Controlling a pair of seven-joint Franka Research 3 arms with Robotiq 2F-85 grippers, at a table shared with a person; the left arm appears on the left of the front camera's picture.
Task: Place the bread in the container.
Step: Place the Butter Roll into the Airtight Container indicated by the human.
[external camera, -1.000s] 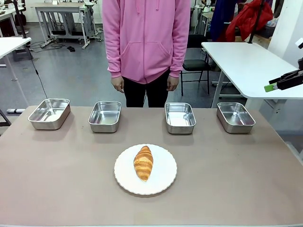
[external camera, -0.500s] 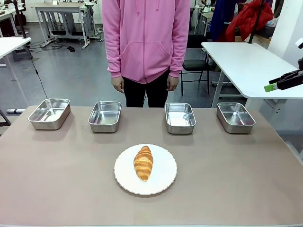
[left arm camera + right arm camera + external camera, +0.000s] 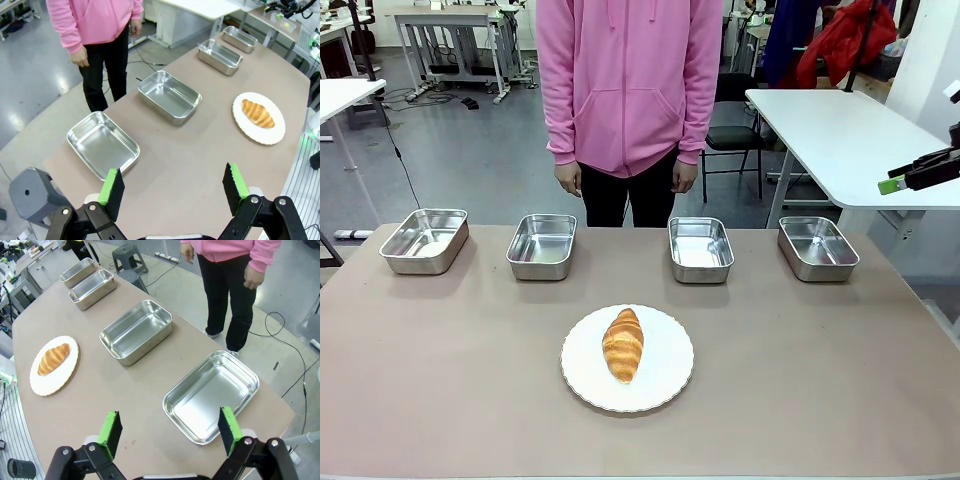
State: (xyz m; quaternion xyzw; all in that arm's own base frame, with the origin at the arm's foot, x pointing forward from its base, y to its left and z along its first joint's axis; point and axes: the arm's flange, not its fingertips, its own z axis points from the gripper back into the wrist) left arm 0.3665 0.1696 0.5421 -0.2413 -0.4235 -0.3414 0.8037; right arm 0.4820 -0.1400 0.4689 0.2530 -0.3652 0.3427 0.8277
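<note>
The bread, a golden-brown croissant [image 3: 623, 344], lies on a round white plate [image 3: 670, 362] at the table's near middle. Four alike steel pans stand empty in a row behind it: far left [image 3: 424, 240], left of middle [image 3: 542, 246], right of middle [image 3: 700, 249] and far right [image 3: 817, 247]. My right gripper [image 3: 895, 182] hangs high off the table's right side. In its wrist view, the right gripper [image 3: 170, 430] is open and empty above the nearest pan [image 3: 212, 395], the croissant [image 3: 53, 359] far off. My left gripper [image 3: 173, 185] is open and empty above the table's end, near a pan [image 3: 102, 145]; the croissant [image 3: 258, 112] lies beyond.
A person in a pink hoodie [image 3: 628, 80] stands at the far edge, both hands hanging down off the table. A white table [image 3: 840, 130] stands behind at the right. Bare brown tabletop [image 3: 440, 380] surrounds the plate.
</note>
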